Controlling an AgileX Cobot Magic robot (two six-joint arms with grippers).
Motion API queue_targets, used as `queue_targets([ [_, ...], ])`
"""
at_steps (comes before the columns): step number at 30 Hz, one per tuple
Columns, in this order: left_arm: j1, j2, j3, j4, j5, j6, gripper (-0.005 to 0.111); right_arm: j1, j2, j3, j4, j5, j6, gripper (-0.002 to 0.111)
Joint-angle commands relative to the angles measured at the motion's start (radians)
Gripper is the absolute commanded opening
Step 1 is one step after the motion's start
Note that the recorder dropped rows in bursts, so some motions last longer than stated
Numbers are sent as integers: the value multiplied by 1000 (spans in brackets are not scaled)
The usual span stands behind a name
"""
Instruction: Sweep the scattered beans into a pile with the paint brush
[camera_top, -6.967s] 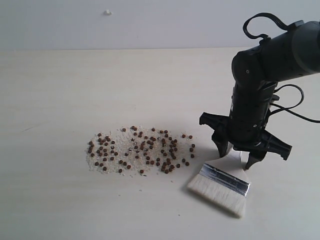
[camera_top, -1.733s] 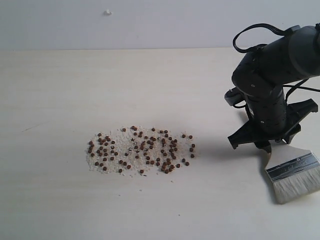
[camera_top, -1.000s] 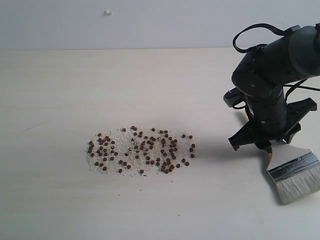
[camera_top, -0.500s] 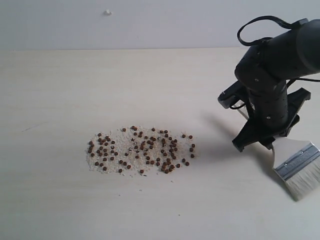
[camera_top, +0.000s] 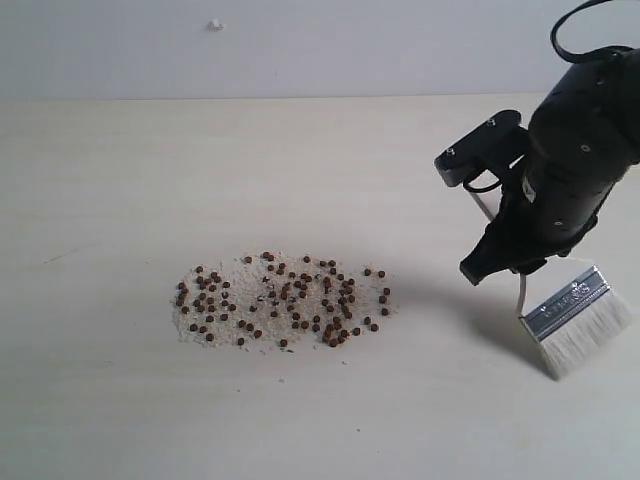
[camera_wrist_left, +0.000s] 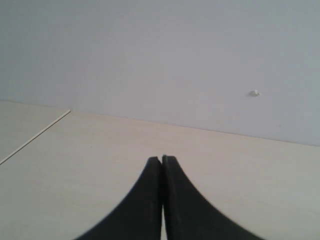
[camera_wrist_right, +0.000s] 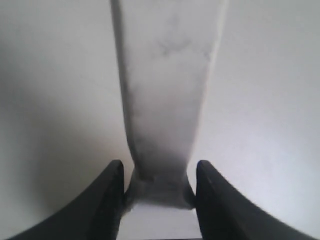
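Pale paint brush (camera_top: 572, 306) handle, seemingly clamped, hidden behind right gripper (camera_wrist_right: 160, 170).

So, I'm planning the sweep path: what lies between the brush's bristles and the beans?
Nothing. In the exterior view, only bare, lightly shadowed table separates the paint brush from the beans.

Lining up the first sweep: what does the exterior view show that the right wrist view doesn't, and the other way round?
Exterior only: the beans spread on the table, well to the left of the paint brush in that view, plus its ferrule and bristles. Right wrist only: the right gripper up close, its fingers pressed against both sides of the handle. Both: the brush held in that gripper.
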Motion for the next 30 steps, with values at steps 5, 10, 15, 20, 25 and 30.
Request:
queue_targets([
  [5,-5,-8,3,0,-1,-9,0,0,-104,64,18,-149,-18,0],
  [10,-5,-8,3,0,-1,-9,0,0,-158,77,22,-184,-18,0],
  [15,-5,-8,3,0,-1,-9,0,0,-244,77,72,-158,-63,0],
  [20,-5,-8,3,0,-1,-9,0,0,-357,106,227,-203,-212,0],
  [25,-5,-8,3,0,-1,-9,0,0,-400,106,386,-201,-357,0],
  [30,-5,-8,3,0,-1,-9,0,0,-409,106,531,-182,-498,0],
])
